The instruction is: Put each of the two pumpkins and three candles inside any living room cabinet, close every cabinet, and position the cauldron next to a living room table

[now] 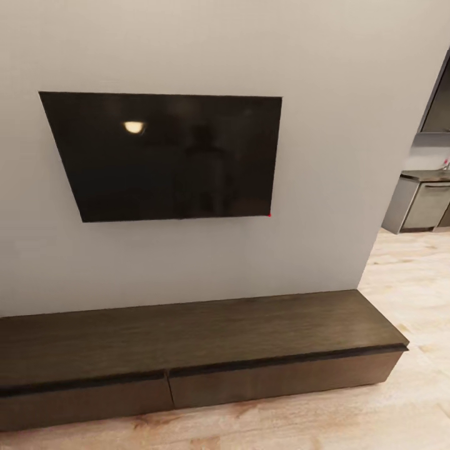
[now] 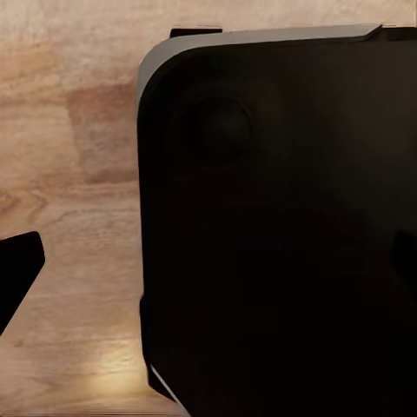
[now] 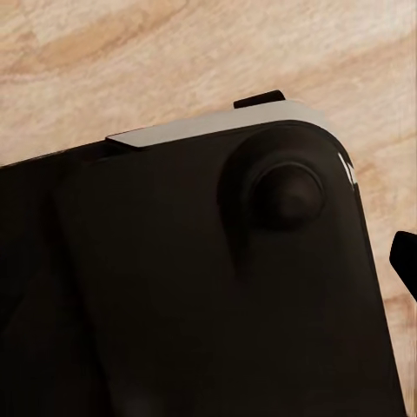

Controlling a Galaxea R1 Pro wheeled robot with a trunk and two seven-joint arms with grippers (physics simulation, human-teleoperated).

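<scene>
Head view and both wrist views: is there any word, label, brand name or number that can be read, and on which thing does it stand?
None can be read.
The television has a blank dark screen.
The cabinet has plain fronts.
The robot base carries a small white mark at its edge, too small to read.

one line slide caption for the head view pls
Closed dark-brown cabinet beneath a wall-mounted black TV, wood floor in front, kitchen units at right.

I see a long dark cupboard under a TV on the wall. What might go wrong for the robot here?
The cabinet has flat fronts with no handles, so a gripper may struggle to pull one open. It sits low on the wood floor, demanding a deep reach. The television hangs close above, so a lifted arm might knock it.
</scene>
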